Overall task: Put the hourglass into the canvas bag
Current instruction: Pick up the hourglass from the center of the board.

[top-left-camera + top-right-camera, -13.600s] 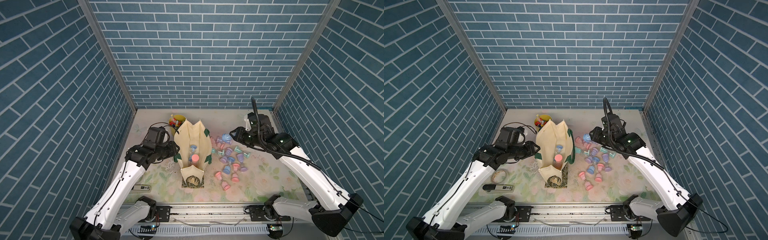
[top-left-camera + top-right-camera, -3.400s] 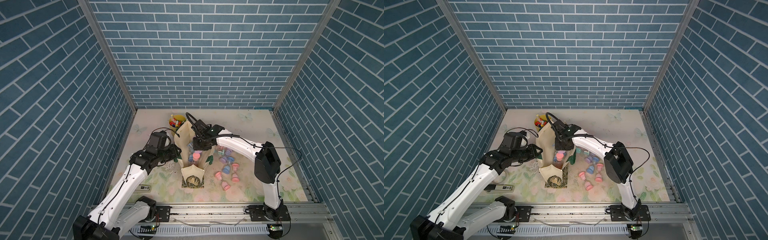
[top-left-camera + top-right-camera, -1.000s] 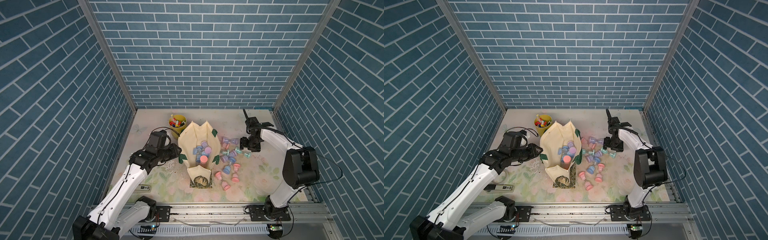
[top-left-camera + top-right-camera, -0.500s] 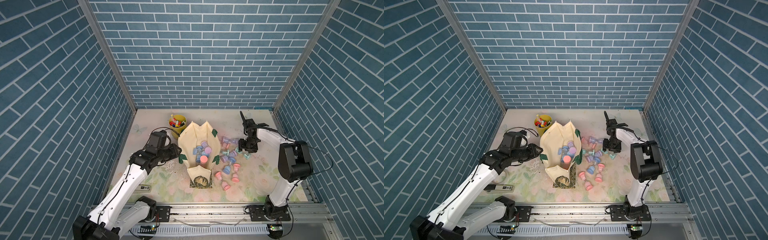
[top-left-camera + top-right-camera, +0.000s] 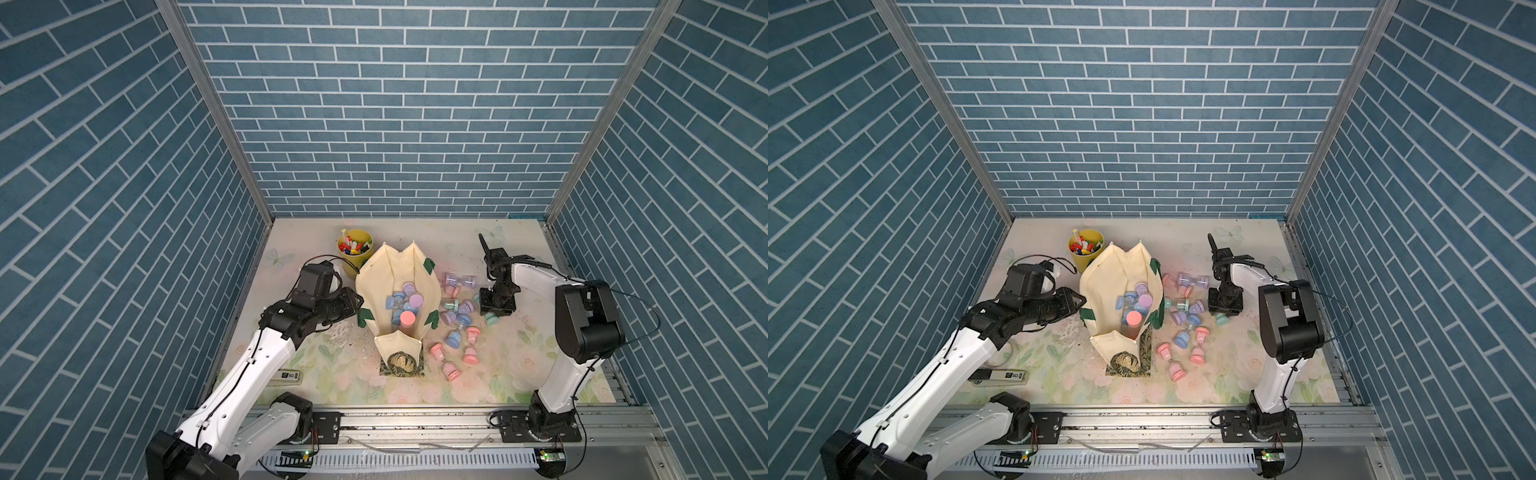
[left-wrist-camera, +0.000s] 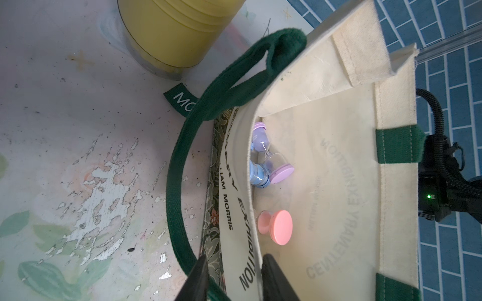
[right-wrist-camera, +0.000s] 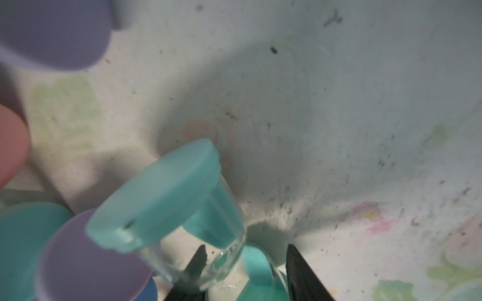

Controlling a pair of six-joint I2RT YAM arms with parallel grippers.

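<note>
The cream canvas bag (image 5: 399,270) (image 5: 1113,274) stands open at mid-table. My left gripper (image 6: 234,260) is shut on its near rim (image 6: 250,208), one finger inside the wall and one outside. Several hourglasses lie inside, among them a pink one (image 5: 407,318) (image 6: 280,226) and a purple one (image 6: 263,146). To the right of the bag, my right gripper (image 5: 496,309) (image 7: 245,247) points straight down. Its fingers are still apart around the glass waist of a teal hourglass (image 7: 161,187) (image 5: 491,319), which rests on the table at the right edge of the loose pile.
Several pink, blue, purple and teal hourglasses (image 5: 453,338) (image 5: 1179,338) lie scattered between the bag and my right arm. A yellow cup of markers (image 5: 354,245) stands behind the bag. A white flat device (image 5: 286,376) lies near the front left.
My right gripper has come down over the teal hourglass and narrowed its jaws round it. The left arm and the bag have not moved.
</note>
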